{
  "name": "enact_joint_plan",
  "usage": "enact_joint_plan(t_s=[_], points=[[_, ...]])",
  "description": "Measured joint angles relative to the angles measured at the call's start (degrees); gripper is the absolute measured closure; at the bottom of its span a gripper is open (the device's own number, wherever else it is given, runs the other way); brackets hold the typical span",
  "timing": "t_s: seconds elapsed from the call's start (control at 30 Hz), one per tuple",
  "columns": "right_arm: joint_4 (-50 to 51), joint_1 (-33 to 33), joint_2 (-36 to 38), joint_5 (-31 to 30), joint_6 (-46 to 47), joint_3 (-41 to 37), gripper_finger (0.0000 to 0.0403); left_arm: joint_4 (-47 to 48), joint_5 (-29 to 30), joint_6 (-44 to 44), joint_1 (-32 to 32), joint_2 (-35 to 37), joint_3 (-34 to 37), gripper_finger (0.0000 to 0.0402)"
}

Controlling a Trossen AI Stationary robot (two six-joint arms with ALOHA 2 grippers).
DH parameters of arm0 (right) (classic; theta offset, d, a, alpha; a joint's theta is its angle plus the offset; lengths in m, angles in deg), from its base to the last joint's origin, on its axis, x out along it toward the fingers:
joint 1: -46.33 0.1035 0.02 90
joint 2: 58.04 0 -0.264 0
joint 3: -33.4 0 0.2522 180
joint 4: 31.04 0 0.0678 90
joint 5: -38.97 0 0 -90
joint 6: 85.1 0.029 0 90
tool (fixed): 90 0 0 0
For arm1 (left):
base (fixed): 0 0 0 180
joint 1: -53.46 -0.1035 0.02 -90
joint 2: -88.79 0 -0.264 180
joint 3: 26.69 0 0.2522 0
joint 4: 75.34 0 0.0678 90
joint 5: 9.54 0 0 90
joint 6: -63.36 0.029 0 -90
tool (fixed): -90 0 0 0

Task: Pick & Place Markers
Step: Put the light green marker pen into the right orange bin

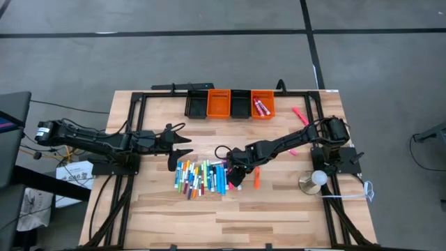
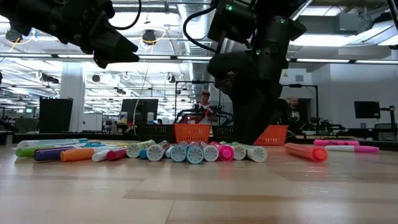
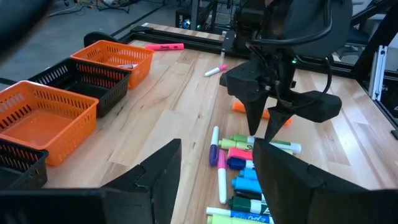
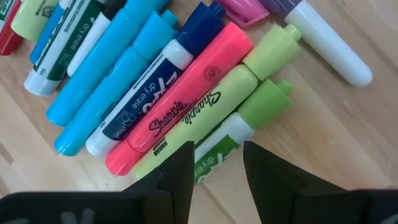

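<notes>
A heap of mixed-colour markers (image 1: 202, 178) lies side by side on the wooden table, also in the low view (image 2: 186, 151). My right gripper (image 1: 235, 180) points steeply down at the heap's right end, part open over a white marker with a green cap (image 4: 266, 104). That marker lies beside a yellow-green highlighter (image 4: 205, 118) and a pink one (image 4: 180, 112). My left gripper (image 1: 185, 139) hovers open above the table, left of the heap, holding nothing. My right gripper (image 4: 217, 163) has the green-capped marker's white barrel (image 4: 214, 154) between its two fingers, below the cap. The fingers come from above and stand slantwise across the barrel, which doesn't fill the gap between them. The marker lies flat on the table among its neighbours.
Black and orange bins (image 1: 218, 103) stand in a row at the far edge; the right orange bin (image 1: 263, 104) holds markers. Loose pink markers (image 1: 300, 115) and an orange one (image 1: 256, 178) lie right of the heap. A round white object (image 1: 317, 180) stands at the right edge.
</notes>
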Motion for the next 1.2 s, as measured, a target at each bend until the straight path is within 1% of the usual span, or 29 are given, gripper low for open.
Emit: enact_joint_plan(t_s=[0.23, 0.47, 0.77, 0.93, 1.2], points=[[-0.24, -0.02, -0.80, 0.00, -0.10, 0.09, 0.0274, 0.00, 0.00, 0.00, 0.00, 0.00, 0.00, 0.0206], [-0.07, -0.52, -3.41, 2.76, -0.26, 0.53, 0.0275, -0.02, 0.00, 0.00, 0.00, 0.00, 0.02, 0.0206], [1.36, -1.01, -3.43, 2.57, -2.53, 1.40, 0.0276, -0.02, 0.02, 0.00, 0.00, 0.00, 0.02, 0.0206], [1.57, -1.01, -3.43, 2.52, -3.36, 1.40, 0.0291, -0.02, 0.02, 0.00, 0.00, -0.02, 0.02, 0.0206], [2.45, -1.01, -2.86, 3.40, -5.28, 1.28, 0.0328, -0.02, 0.02, 0.00, 0.00, -0.02, 0.02, 0.0206]])
